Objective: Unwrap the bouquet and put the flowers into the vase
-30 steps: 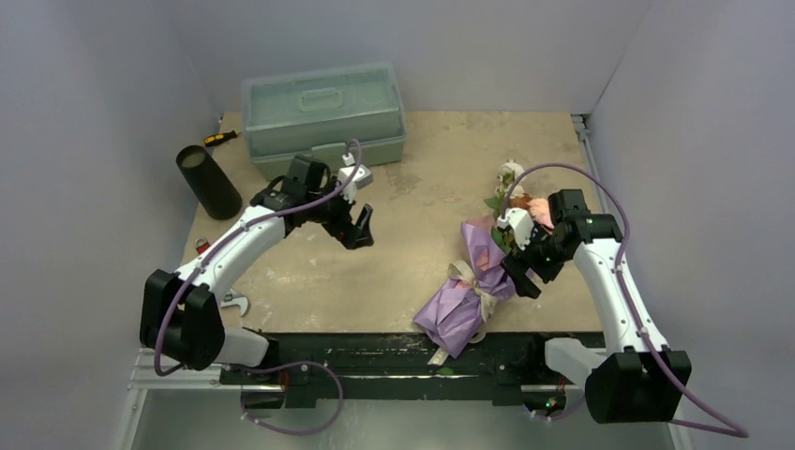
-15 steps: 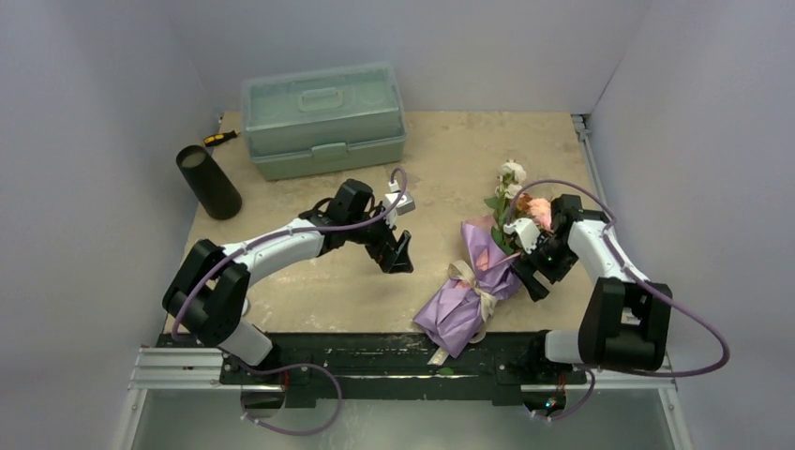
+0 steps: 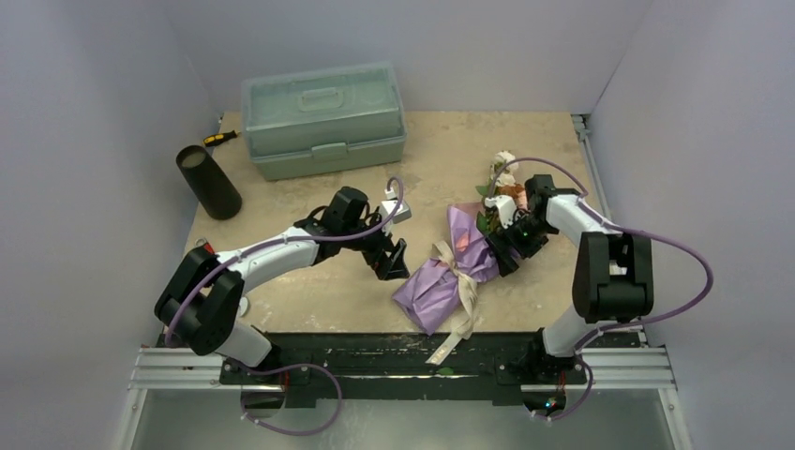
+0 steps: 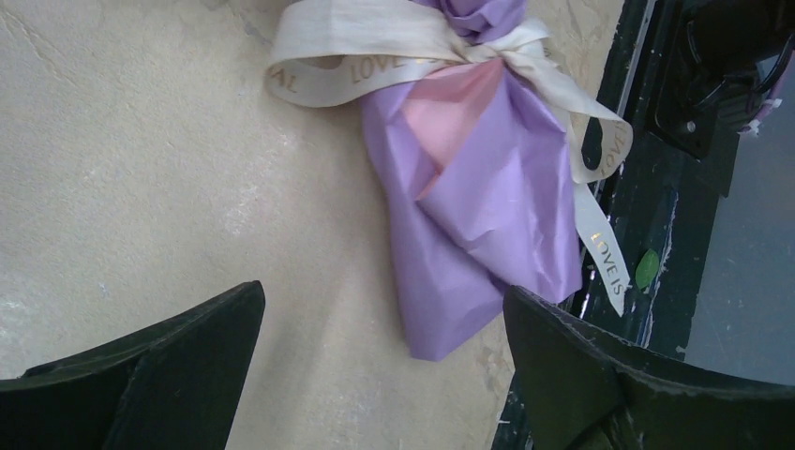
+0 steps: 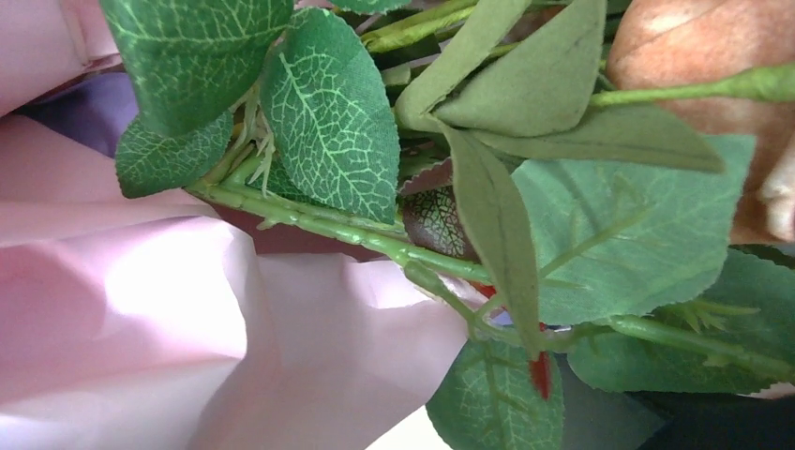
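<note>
One bouquet lying diagonally, flowers far-right, both jaws wide, empty.

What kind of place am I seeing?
Probably a robot test cell: plain walls enclose a table, the left arm and right arm are mounted at its near edge, and a toolbox sits at the back.

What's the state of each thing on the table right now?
bouquet: lying flat, still wrapped
ribbon: tied around the wrap
flowers: in the wrap, heads poking out
vase: standing, no flowers in it
toolbox: lid shut
left tool: open, holding nothing, beside the bouquet
right tool: open, in among the leaves at the wrap's mouth
</note>
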